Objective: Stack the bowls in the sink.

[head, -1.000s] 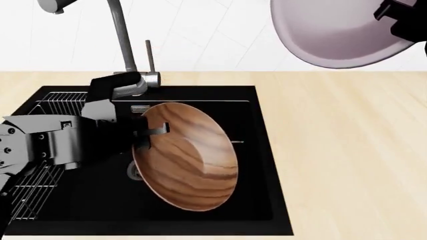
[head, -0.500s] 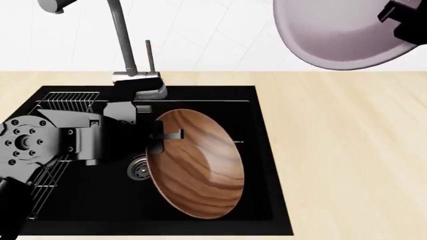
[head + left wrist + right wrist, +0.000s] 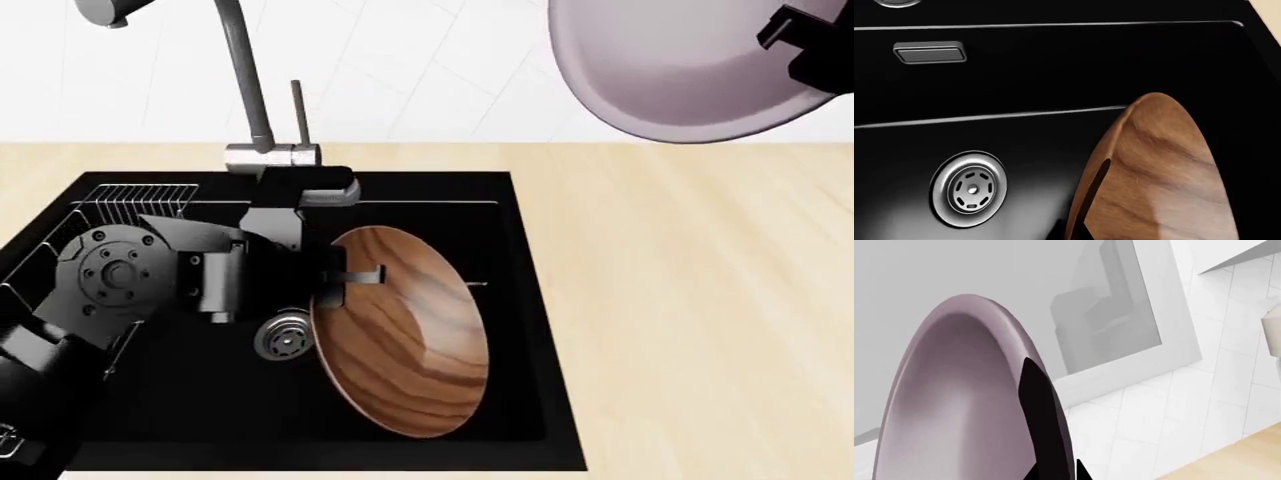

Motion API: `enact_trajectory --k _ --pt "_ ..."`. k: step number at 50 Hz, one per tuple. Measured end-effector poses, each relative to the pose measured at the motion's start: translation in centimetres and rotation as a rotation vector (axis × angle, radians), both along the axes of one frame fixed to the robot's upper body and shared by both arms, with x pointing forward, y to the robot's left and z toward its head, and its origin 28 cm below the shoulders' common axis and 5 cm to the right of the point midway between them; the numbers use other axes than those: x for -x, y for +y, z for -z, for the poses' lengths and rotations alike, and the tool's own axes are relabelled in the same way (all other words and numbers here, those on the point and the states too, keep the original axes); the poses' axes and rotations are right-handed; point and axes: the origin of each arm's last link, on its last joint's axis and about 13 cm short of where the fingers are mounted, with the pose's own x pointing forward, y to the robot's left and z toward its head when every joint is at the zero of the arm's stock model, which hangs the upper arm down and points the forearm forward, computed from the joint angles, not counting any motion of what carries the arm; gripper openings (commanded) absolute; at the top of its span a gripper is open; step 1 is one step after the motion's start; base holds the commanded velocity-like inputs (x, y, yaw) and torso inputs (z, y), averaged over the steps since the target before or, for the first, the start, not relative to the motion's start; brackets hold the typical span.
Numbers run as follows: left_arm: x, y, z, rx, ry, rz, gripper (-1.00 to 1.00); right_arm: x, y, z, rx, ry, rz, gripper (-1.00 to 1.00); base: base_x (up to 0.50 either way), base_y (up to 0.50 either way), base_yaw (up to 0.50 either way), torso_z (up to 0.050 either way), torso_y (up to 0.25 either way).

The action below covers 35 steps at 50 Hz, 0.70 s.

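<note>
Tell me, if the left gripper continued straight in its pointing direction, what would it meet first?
Probably the sink floor or far wall. The left gripper already clamps the rim of the brown bowl, tilted on edge, and its wrist view looks onto black basin near the drain. Depth is unclear.

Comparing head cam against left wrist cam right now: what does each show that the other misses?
Only the head view shows the purple-grey bowl held high by the right gripper, the faucet, the wire rack, the countertop and the left gripper pinching the wooden bowl's rim. Only the left wrist view shows the overflow slot on the sink's back wall clearly. Both share the tilted wooden bowl, the drain beside it and the black sink.
</note>
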Motion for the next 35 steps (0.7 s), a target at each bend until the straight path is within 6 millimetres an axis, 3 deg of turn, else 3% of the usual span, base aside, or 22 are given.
enact_trajectory --k 26,35 --pt "-4.5 -1.6 3.5 -0.241 -0.011 0.001 -1.0 0.0 -0.1 0.5 -0.008 0.003 0.0 -1.0 0.0 0.0 0.0 0.0 0.0" --pt "-5.6 -1.5 3.7 -0.277 -0.021 0.049 -1.0 0.1 -0.3 0.6 -0.014 0.002 0.005 -1.0 0.0 0.0 0.0 0.0 0.0"
